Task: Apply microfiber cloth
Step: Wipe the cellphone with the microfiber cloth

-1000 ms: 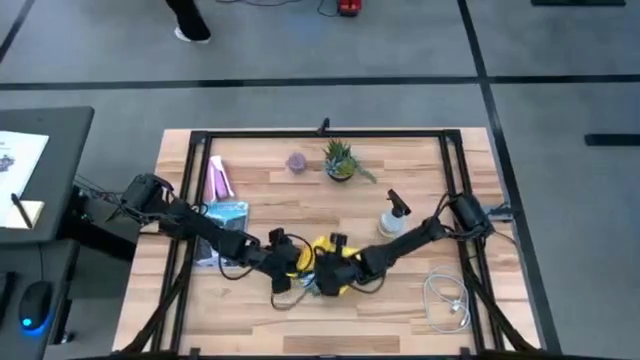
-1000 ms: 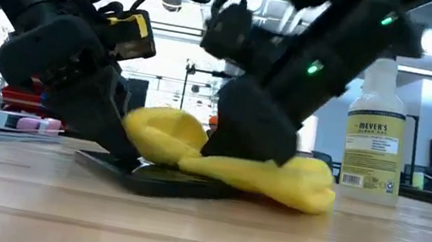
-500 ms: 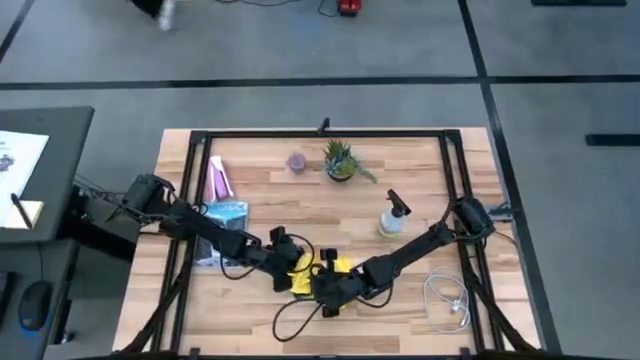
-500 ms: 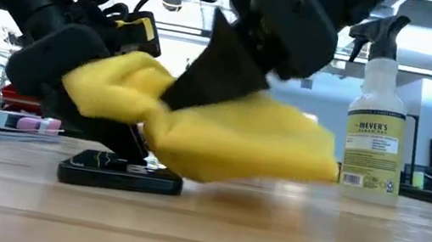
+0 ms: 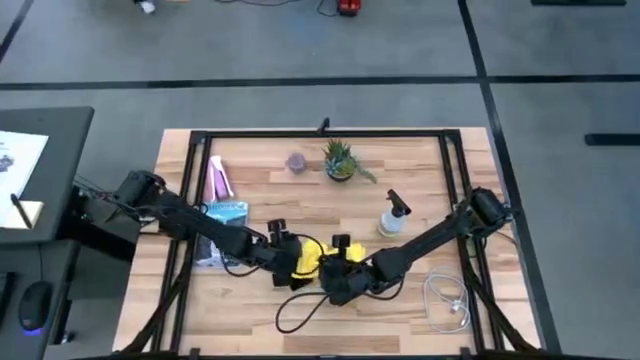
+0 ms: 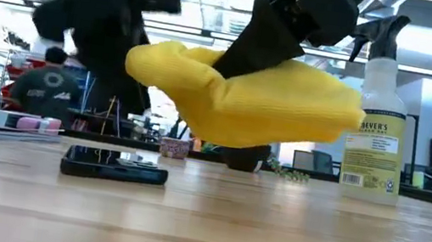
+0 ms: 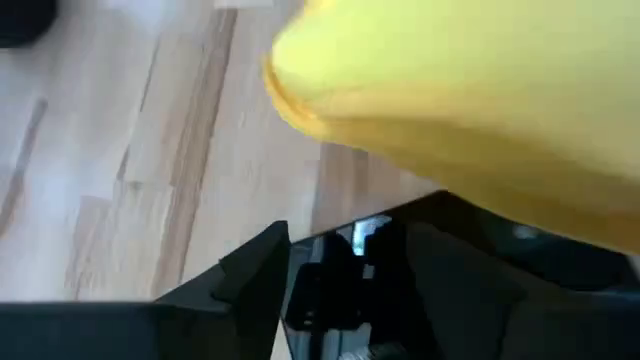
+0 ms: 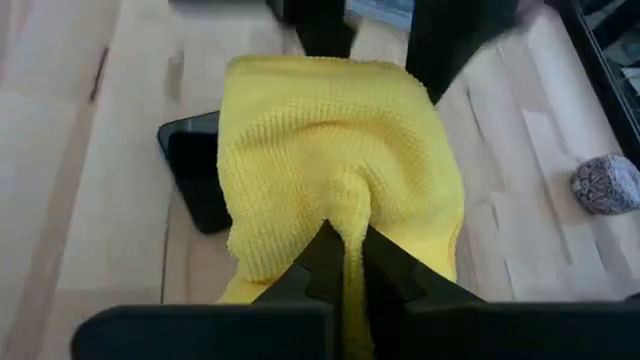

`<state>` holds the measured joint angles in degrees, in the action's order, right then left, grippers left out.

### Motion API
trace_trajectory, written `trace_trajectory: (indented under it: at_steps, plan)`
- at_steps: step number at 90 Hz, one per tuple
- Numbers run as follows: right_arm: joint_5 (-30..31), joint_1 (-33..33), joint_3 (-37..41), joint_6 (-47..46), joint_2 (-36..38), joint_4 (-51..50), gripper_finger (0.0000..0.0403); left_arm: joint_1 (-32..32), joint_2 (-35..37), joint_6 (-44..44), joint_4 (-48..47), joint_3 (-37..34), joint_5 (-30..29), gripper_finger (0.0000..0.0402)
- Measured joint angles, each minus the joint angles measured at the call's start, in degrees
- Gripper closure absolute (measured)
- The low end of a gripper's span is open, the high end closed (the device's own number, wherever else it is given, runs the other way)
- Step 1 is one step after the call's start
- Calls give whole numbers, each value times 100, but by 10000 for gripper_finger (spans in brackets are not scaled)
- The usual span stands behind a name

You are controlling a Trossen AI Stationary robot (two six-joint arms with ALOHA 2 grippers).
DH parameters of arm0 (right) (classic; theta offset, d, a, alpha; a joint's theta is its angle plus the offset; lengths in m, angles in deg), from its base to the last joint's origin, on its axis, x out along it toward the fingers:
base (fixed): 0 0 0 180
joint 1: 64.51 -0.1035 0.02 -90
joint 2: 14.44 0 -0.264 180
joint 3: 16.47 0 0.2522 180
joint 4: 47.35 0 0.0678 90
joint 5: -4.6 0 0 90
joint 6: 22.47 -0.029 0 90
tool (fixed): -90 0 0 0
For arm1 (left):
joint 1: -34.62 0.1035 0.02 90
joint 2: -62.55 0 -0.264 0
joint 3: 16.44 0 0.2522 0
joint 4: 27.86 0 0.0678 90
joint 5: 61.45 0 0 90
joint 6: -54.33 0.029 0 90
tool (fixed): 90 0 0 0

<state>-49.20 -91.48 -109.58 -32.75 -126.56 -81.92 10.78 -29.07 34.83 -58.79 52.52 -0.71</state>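
The yellow microfiber cloth (image 6: 245, 95) hangs bunched in the air above the table, with my right gripper (image 8: 346, 262) shut on it. Below it the black smartphone (image 6: 115, 166) lies flat on the wood, partly covered by the cloth in the right wrist view (image 8: 195, 170). My left gripper (image 5: 283, 258) is raised over the phone's left part, beside the cloth's far end. Its fingers stand apart with nothing between them. I cannot tell whether they brush the cloth. My right gripper pinches a gathered fold of the cloth (image 8: 347, 228) between its two fingers. The fingers slant down from the table's right side. The cloth spreads out in front of the fingers in a slack bundle, lifted clear of the phone and the table.
A spray bottle (image 6: 375, 119) stands to the right of the cloth. At the back are a small plant (image 5: 340, 160), a grey stone (image 5: 296, 161) and a pink item (image 5: 217, 180). A pale blue packet (image 5: 225, 215) lies at the left, a white cable (image 5: 445, 300) at the near right.
My right gripper has risen with the cloth, which lay spread over the phone and now hangs clear above it. My left gripper, which was down on the phone's left end, has also gone up. The phone stays flat on the table.
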Motion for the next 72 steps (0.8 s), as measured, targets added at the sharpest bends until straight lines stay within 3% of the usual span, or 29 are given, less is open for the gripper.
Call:
trace_trajectory:
  at_steps: [20,33,53,72]
  plan:
    - [-13,-76,2,-227,-63,-220,399,-542,631,-998,-847,194,-322,214]
    - [-95,4,162,-526,-62,-124,399,-862,639,-2314,-1568,158,-354,214]
    - [-1065,282,690,-714,-150,869,399,-1172,145,-3675,-1915,-332,-232,214]
    - [-1904,480,765,-940,-533,1341,399,-979,-510,-3790,-1363,-759,-284,214]
